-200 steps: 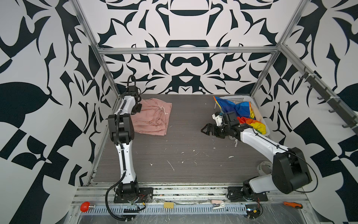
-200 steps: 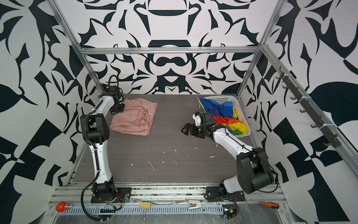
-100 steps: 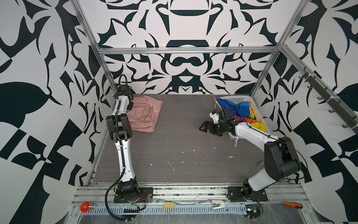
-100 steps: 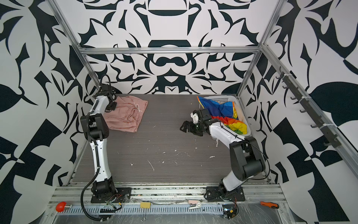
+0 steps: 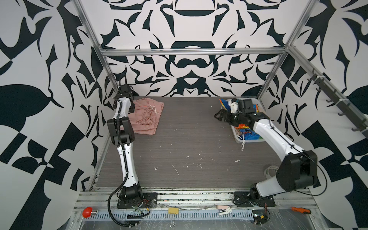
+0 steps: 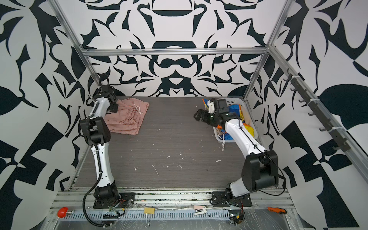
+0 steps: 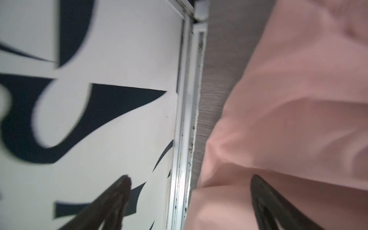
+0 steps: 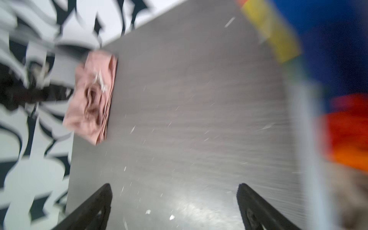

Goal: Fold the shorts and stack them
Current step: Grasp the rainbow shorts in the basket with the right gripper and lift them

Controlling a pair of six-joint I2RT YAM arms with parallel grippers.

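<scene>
While the right arm hides much of the rainbow shorts [image 6: 234, 109], the left tool [image 7: 190, 176] and right tool [image 8: 174, 184] gape empty.

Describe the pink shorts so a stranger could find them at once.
Start at the dark wood-grain table and go to its far left corner. The salmon-pink shorts lie there folded, white drawstring on top. They are the only cloth outside the white basket, which holds the rainbow-striped shorts.

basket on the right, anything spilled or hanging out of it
Yes: a white drawstring dangles over the near corner of the white basket onto the table. The rainbow-striped shorts lie crumpled inside, unfolded.
</scene>
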